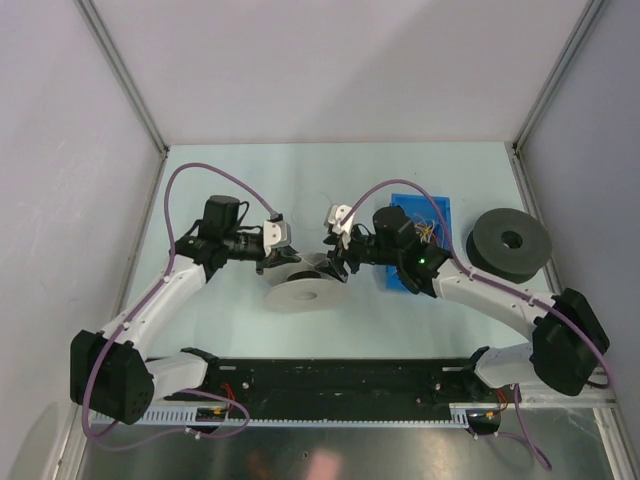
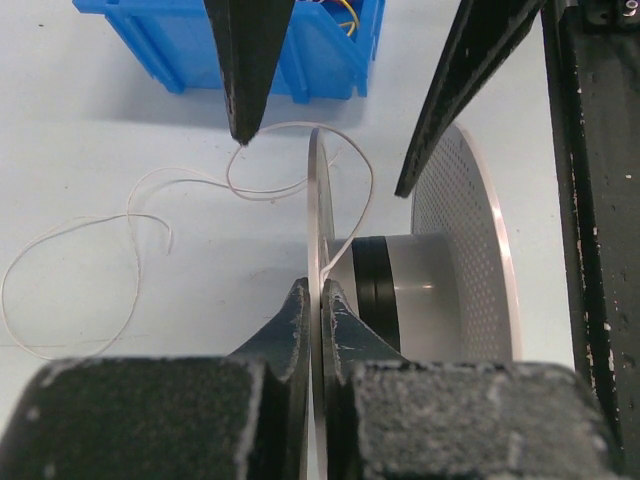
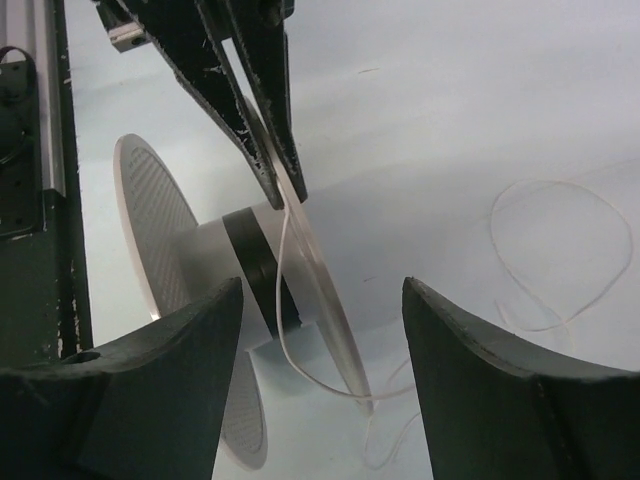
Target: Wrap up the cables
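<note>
A white spool (image 1: 300, 290) with two perforated flanges and a black band on its hub (image 2: 368, 285) stands on its edge on the table. My left gripper (image 2: 320, 300) is shut on the thin flange (image 3: 310, 270); it also shows in the top view (image 1: 283, 262). My right gripper (image 3: 320, 330) is open and empty, its jaws straddling the flange and a thin white wire (image 2: 130, 215). The wire runs over the flange and lies in loose loops on the table (image 3: 560, 250). The yellow and orange cables (image 1: 428, 228) lie in the blue bin (image 2: 150, 40).
The blue bin (image 1: 405, 280) sits right of the spool, under the right arm. A black foam roll (image 1: 508, 242) stands at the far right. A black rail (image 1: 330, 385) runs along the near edge. Grey walls enclose the table.
</note>
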### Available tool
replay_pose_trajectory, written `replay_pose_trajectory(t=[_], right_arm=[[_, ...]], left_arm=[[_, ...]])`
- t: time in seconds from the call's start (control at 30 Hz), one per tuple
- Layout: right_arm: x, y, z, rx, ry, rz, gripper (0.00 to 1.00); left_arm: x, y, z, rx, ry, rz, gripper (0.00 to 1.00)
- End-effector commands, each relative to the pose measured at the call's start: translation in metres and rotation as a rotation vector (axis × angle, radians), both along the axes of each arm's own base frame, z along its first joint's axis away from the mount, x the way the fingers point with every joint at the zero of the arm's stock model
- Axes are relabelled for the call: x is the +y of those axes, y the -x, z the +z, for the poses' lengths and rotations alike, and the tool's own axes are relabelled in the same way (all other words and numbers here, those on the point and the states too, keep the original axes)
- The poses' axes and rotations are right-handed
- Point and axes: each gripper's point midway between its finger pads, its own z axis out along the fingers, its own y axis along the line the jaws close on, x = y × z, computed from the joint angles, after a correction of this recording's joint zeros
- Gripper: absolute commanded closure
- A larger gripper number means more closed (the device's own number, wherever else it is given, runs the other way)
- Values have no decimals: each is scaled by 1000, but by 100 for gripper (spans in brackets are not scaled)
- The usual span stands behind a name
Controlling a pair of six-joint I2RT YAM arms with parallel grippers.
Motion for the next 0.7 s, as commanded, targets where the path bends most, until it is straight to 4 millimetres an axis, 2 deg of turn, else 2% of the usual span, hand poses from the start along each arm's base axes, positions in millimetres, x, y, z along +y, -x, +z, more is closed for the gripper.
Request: replay_pose_trajectory(t=[0.0,0.13,0.33,0.67], right_arm=[[15,2,1,11,-38,72,30],[25,1,-7,28,-47,107,36],[36,-2,-11,50,-64,154,53],[41,-2,-13,78,-92,198,73]], left_arm=[[-2,-5,7,-56,-4,-22,100],[-3,-5,9,-60,-1,-24,100],[-3,-4,11,-68,3,-29,100],[-3,-4,10,-72,3,-36,100]])
